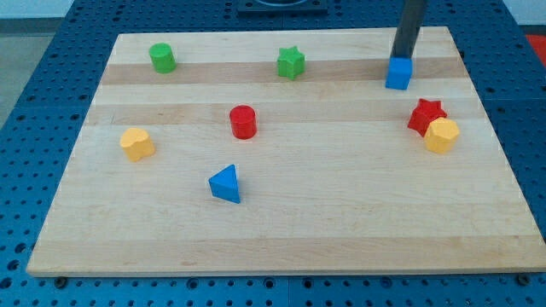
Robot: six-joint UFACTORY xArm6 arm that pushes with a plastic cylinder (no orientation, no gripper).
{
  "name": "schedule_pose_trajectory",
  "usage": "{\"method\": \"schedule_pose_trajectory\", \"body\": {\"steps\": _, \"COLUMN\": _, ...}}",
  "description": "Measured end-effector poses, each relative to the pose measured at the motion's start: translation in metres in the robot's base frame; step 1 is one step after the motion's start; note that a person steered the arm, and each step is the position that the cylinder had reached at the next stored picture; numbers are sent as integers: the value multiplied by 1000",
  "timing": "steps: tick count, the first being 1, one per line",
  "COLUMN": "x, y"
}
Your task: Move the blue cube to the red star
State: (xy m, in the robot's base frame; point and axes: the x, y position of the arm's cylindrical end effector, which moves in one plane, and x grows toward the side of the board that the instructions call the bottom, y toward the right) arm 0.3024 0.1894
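Observation:
The blue cube (397, 74) sits near the board's top right. My tip (400, 57) stands right behind it, at its top edge, touching or nearly touching it. The red star (425, 116) lies below and to the right of the cube, a short gap away. A yellow block (442, 136) rests against the star's lower right side.
On the wooden board (281, 230) also lie a green star (291, 63) at top centre, a green cylinder (162, 58) at top left, a red cylinder (243, 122) in the middle, a yellow block (136, 144) at left and a blue triangular block (226, 184) below centre.

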Motion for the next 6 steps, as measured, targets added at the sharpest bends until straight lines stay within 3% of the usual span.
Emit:
{"method": "schedule_pose_trajectory", "body": {"steps": 1, "x": 17, "y": 0}}
{"method": "schedule_pose_trajectory", "body": {"steps": 2, "x": -16, "y": -11}}
{"method": "schedule_pose_trajectory", "body": {"steps": 3, "x": -22, "y": -49}}
{"method": "schedule_pose_trajectory", "body": {"steps": 6, "x": 44, "y": -30}}
